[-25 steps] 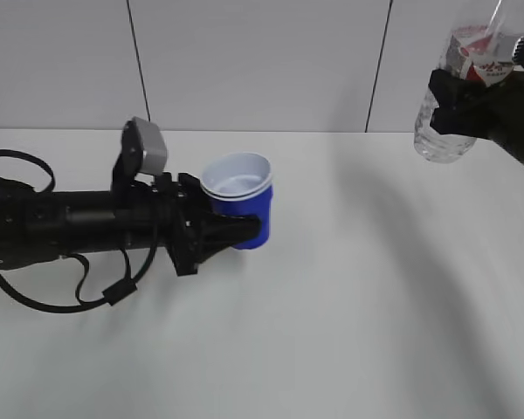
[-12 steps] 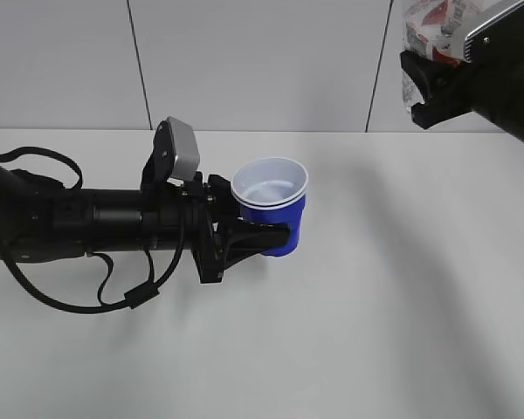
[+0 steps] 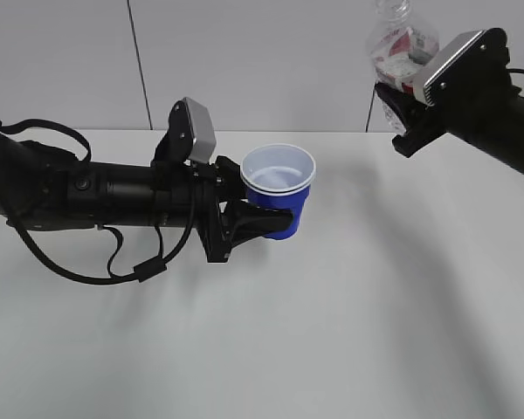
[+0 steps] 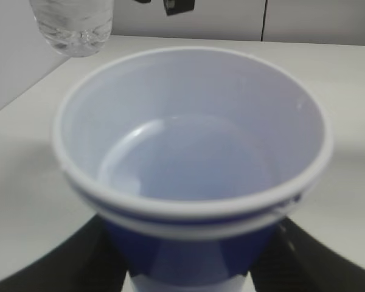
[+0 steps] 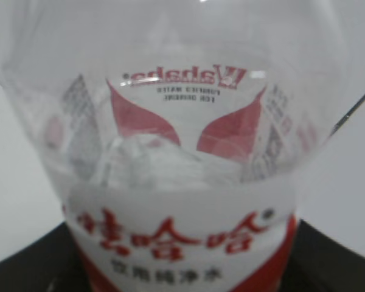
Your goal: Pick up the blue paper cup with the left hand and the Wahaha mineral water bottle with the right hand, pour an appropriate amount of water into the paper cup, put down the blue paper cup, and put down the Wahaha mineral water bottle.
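Left hand (image 3: pixel 266 223): fingers closed round the lower wall of the blue paper cup (image 3: pixel 279 188), holding it upright and clear of the table (image 3: pixel 349 332). Left wrist view shows the white interior; I cannot tell whether any water lies in it. Jaws stand at about cup width, dark fingers (image 4: pixel 304 255) showing on both sides beneath the rim.

Change over the last second: the cup has travelled rightward and slightly upward, toward the middle of the table, its rim level throughout.

Farther back, right hand (image 3: pixel 400 113): clamped on the Wahaha mineral water bottle (image 3: pixel 402 44) at the label band, well above the table. The bottle has swung in from the far right edge toward the cup and now sits up and to the right of it, near but not over the rim. In the right wrist view the red-and-white label (image 5: pixel 182 243) fills the frame between the jaws.

Judgement: both pickups are done and the two objects are converging for the pour. Bottle mouth is cropped from view, so I cannot judge its tilt; nothing is seen flowing. Remaining: bring the neck over the cup, tip, then set both down.
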